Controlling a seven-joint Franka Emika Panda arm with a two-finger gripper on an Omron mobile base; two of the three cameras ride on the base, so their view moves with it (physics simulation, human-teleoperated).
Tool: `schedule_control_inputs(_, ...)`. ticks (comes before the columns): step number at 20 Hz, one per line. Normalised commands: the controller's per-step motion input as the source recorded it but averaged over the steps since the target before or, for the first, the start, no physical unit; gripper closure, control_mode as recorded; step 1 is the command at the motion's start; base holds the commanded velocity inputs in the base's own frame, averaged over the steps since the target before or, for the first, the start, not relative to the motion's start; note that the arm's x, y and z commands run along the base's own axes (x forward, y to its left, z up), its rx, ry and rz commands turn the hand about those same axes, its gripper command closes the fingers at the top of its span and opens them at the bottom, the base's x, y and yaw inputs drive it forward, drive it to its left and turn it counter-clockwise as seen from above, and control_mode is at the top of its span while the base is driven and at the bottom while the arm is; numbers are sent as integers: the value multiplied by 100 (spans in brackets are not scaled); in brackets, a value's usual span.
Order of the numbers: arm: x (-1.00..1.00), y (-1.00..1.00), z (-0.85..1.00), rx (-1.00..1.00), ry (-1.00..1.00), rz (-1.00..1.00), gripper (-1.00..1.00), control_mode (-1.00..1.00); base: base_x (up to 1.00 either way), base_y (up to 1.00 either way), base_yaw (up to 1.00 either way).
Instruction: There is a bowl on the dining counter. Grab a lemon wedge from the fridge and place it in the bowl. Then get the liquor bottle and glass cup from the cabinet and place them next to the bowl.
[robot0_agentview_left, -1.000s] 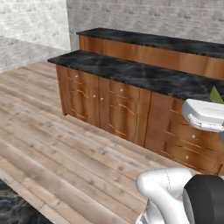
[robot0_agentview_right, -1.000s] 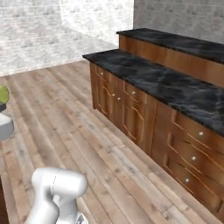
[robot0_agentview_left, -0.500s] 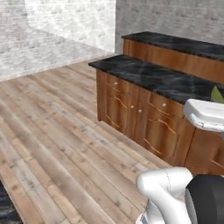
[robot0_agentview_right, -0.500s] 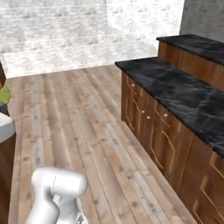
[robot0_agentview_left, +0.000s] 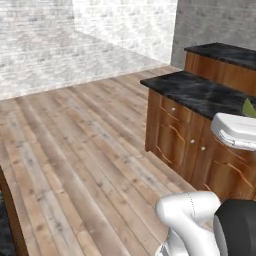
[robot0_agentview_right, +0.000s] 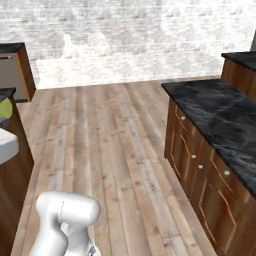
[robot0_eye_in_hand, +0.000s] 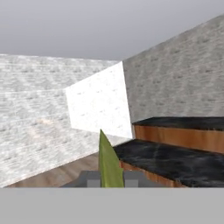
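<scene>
Now, end effector (robot0_eye_in_hand: 111, 177): you see it clenched on the lemon wedge (robot0_eye_in_hand: 109, 164), the green sliver upright between its fingertips.
Lemon wedge: you also catch a green edge of it by the white hand at the picture's border in both base views.
Bench (robot0_agentview_left: 200, 95): black marble over reddish-brown wood, ahead and right of you.
Floor (robot0_agentview_right: 115, 135): pale planks run to the brick wall (robot0_agentview_right: 130, 40).
</scene>
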Motion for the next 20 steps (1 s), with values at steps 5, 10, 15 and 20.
schedule_control_inputs(5, 0, 0, 0, 0, 0, 0, 100, 100, 100, 2, 17)
schedule_control_inputs(10, 0, 0, 0, 0, 0, 0, 100, 100, 100, 10, 9)
schedule_control_inputs(15, 0, 0, 0, 0, 0, 0, 100, 100, 100, 22, 1)
schedule_control_inputs(20, 0, 0, 0, 0, 0, 0, 100, 100, 100, 39, -9)
